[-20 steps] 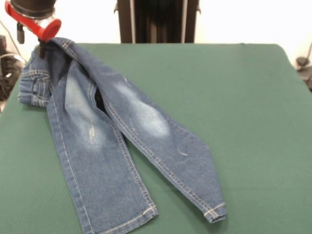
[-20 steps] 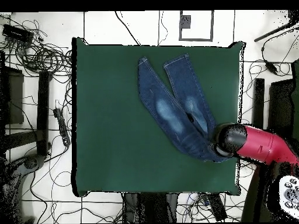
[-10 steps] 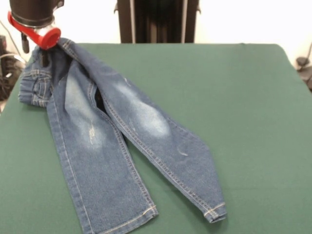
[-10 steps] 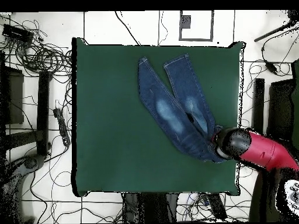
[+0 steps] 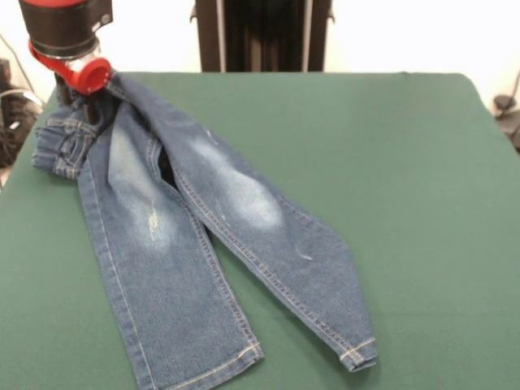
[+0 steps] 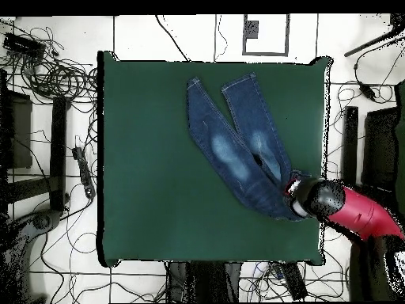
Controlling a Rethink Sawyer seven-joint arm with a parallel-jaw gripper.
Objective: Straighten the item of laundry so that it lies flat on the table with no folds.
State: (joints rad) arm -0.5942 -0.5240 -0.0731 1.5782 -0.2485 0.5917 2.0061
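- The jeans (image 5: 187, 244) lie on the green bench (image 5: 390, 179), spread from its far left corner in the front view down toward the near edge.
- The 2 legs fan apart at the hems: 1 hem lies at the picture's bottom edge, the other a little to its right, with a narrow dark gap between the legs near the crotch.
- Each thigh carries a faded pale patch, and tan stitching runs along the seams.
- The waistband end is bunched and rumpled at the bench's left edge, not flat; the legs look mostly smooth.
- In the overhead view the jeans (image 6: 237, 146) run diagonally, hems toward the picture's top edge and waist toward the lower right corner of the bench (image 6: 158, 198).
- The end effector (image 5: 77, 85) sits right over the bunched waistband at that corner, below a red ring and a black cylinder.
- It is wide apart against the denim, not clamped on the cloth.
- The red arm (image 6: 360, 214) reaches in from the right in the overhead view.
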